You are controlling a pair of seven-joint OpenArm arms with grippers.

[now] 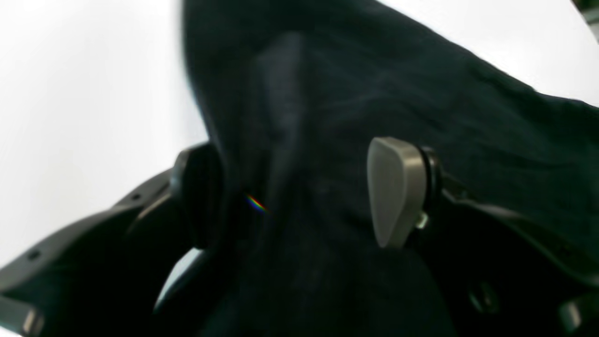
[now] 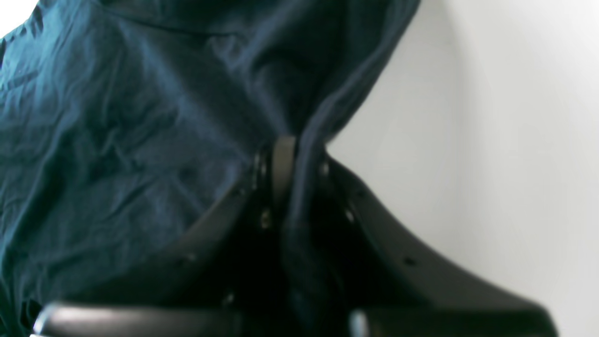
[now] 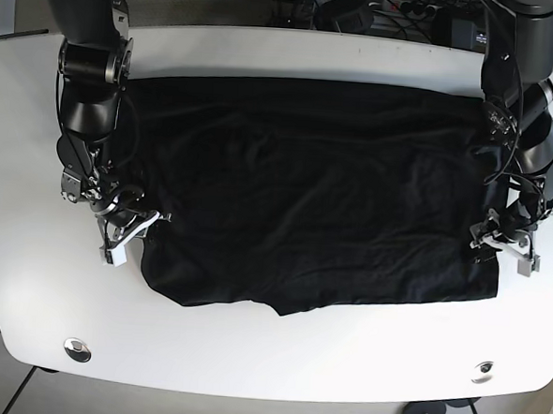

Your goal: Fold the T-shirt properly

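While the dark T-shirt (image 3: 314, 200) lies spread nearly flat on the white table (image 3: 277, 343), the right gripper (image 3: 130, 228) pinches its edge tight and the left gripper (image 3: 502, 241) straddles cloth with jaws parted, so folding has barely begun.

The T-shirt (image 3: 314, 200) lies spread across the desk (image 3: 277, 357), between my end effectors: my right end effector (image 3: 130, 228) at one side edge, my left end effector (image 3: 501, 244) at the opposite edge.
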